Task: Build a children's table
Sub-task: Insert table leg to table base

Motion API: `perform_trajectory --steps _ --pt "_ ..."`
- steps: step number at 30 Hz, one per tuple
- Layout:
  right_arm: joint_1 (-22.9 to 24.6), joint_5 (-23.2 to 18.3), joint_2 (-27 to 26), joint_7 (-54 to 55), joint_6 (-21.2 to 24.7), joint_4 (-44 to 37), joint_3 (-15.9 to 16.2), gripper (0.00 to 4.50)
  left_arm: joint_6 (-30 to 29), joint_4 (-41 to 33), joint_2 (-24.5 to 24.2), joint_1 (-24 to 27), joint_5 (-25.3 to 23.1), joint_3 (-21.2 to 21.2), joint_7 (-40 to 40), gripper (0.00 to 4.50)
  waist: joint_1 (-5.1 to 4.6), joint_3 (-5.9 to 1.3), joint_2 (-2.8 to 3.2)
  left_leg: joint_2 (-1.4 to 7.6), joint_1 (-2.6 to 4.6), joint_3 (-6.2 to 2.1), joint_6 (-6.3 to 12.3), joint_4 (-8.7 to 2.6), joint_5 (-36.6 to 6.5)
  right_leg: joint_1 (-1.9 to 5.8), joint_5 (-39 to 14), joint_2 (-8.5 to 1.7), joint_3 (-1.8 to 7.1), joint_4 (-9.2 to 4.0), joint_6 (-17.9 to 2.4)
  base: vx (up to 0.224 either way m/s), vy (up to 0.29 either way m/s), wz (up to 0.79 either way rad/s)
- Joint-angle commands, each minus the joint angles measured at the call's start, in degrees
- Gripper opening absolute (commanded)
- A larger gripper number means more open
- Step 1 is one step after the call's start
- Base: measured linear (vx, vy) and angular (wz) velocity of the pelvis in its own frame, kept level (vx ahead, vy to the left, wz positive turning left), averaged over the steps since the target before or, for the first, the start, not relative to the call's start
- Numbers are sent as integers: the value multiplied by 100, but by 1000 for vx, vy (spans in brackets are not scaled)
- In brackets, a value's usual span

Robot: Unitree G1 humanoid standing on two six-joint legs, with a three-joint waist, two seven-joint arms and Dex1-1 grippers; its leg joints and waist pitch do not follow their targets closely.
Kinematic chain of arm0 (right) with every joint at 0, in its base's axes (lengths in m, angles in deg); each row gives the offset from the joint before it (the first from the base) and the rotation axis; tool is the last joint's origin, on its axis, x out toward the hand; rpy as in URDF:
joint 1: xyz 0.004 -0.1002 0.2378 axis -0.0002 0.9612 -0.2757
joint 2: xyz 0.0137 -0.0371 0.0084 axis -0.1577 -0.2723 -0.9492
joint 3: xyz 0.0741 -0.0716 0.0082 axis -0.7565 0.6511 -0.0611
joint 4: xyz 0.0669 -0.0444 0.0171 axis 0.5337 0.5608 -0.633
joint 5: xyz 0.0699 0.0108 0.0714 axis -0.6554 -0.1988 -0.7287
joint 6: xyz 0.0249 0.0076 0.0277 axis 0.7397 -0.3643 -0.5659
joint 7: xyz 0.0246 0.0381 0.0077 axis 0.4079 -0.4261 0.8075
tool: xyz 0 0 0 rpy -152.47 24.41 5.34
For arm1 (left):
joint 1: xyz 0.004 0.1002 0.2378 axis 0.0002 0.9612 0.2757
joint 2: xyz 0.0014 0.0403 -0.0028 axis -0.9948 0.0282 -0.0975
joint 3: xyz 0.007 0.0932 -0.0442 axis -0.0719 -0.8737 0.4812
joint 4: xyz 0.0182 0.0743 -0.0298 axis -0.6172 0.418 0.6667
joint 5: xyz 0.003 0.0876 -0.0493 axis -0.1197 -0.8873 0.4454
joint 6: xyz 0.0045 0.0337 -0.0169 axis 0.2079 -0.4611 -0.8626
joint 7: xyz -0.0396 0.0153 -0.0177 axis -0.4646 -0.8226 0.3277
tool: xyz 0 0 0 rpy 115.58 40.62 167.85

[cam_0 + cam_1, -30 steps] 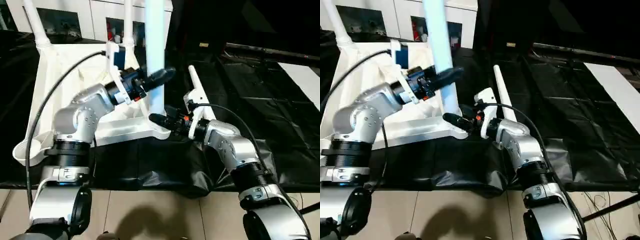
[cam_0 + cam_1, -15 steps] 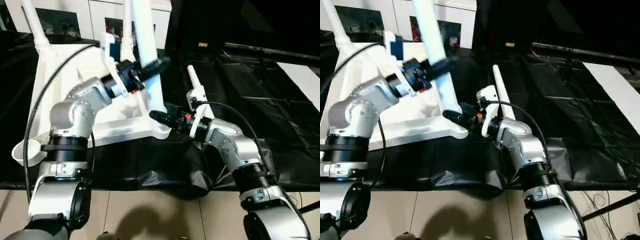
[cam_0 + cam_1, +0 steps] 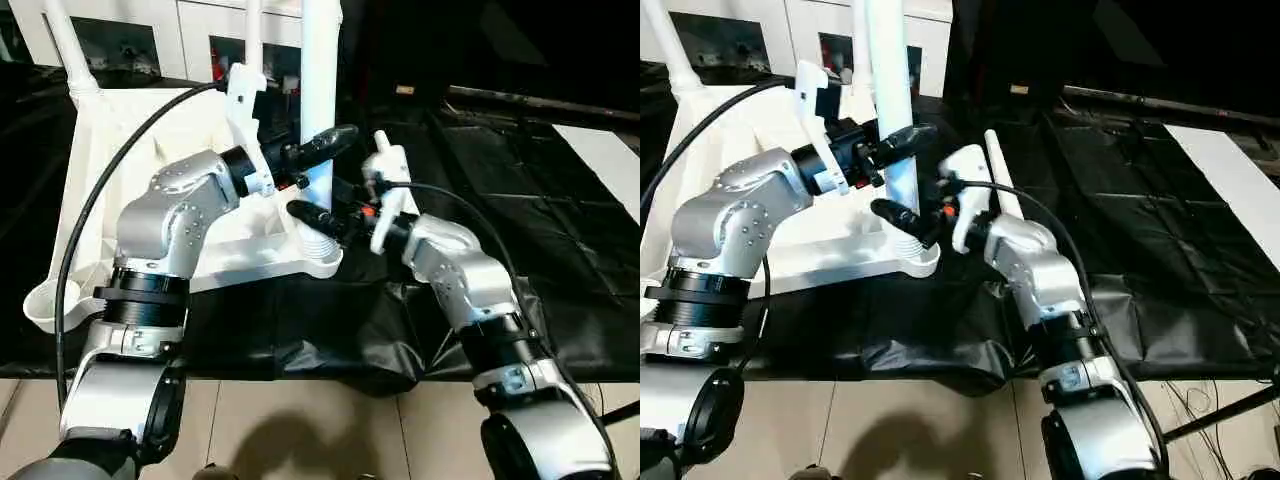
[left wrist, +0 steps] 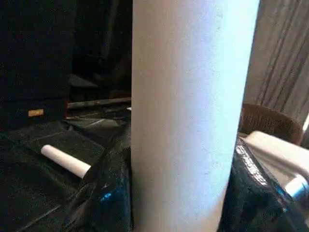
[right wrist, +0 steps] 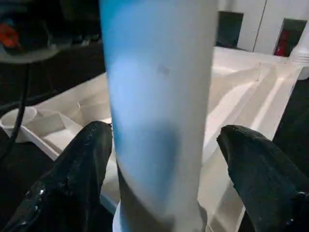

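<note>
Left end effector (image 3: 322,152) grips upright leg (image 3: 320,60); right (image 5: 159,164) open.

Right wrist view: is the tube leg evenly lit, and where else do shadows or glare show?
Right wrist view: tube leg unevenly lit, darker low on one side. Left wrist view: glints on the left gripper's fingers. Left eye view: a shadow on the floor; pale sheen on the black sheet.
</note>
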Motion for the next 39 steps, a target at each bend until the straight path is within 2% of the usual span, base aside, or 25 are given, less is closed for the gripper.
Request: perform_trajectory --steps 1,7,9,10,12,14,16,17,22,23,27,30,35,39 --pt "-62 45 2 111 107 -22 -29 380 75 -109 31 -31 -125 -106 -49 188 4 -444 87 132 12 -7 90 -318 42 444 620 -400 391 -321 -1166 0 0 0" --pt "-86 126 -32 272 130 5 -3 380 183 -105 6 15 -244 -171 -71 188 7 -445 87 131 11 -9 95 -317 69 443 612 -402 393 -320 -1133 0 0 0" --pt "-117 25 -46 327 214 11 -116 346 234 -89 -16 41 -260 -215 -27 188 4 -443 87 126 10 -7 99 -317 77 443 635 -398 394 -319 -1130 0 0 0" --pt "-130 4 -39 349 241 19 -145 346 250 -88 -27 51 -265 -231 -16 188 -3 -444 34 127 10 -2 115 -316 88 446 623 -393 393 -324 -1120 0 0 0" --pt "-142 -30 -27 356 280 25 -175 331 268 -88 -38 60 -271 -244 -12 188 4 -446 68 133 15 -5 124 -312 125 434 642 -401 393 -310 -1129 0 0 0" --pt "-146 -68 -21 343 326 19 -205 305 271 -96 -43 68 -259 -240 1 188 1 -448 63 129 11 -4 126 -311 138 442 692 -398 393 -307 -1142 0 0 0" --pt "-145 -112 -17 264 378 26 -214 300 265 -133 -47 79 -242 -266 79 188 4 -448 60 127 11 -1 139 -309 124 443 700 -402 394 -309 -1146 0 0 0" --pt "-142 -111 -16 252 380 29 -205 275 257 -146 -45 82 -237 -273 106 188 5 -446 59 130 11 -3 143 -310 116 440 679 -404 393 -311 -1147 0 0 0" --pt "-76 -156 -7 51 462 -7 -112 255 242 -235 -19 107 -243 -415 264 188 9 -442 62 134 5 -4 119 -313 90 441 614 -411 392 -315 -1146 0 0 0" --pt "-72 -170 5 29 487 -11 -100 228 255 -239 -26 109 -249 -454 293 188 10 -445 61 137 10 -6 114 -313 93 440 607 -408 391 -311 -1147 0 0 0" --pt "-31 -181 61 -96 627 -79 4 209 275 -300 -95 146 -289 -595 415 188 10 -441 60 135 6 -9 102 -317 56 444 563 -407 390 -316 -1125 0 0 0" --pt "-20 -171 94 -98 676 -59 43 263 297 -307 -141 150 -337 -667 506 187 13 -445 57 137 11 -7 85 -314 89 441 585 -409 390 -314 -1121 0 0 0" --pt "-19 13 122 -49 572 -37 103 292 326 -289 -184 146 -364 -702 574 186 9 -448 60 131 10 -6 77 -311 131 442 613 -405 391 -309 -1111 0 0 0" --pt "-28 14 154 -98 582 -55 117 296 386 -230 -245 123 -390 -744 607 186 8 -446 59 131 11 -5 82 -311 112 439 632 -402 392 -307 -1130 0 0 0"
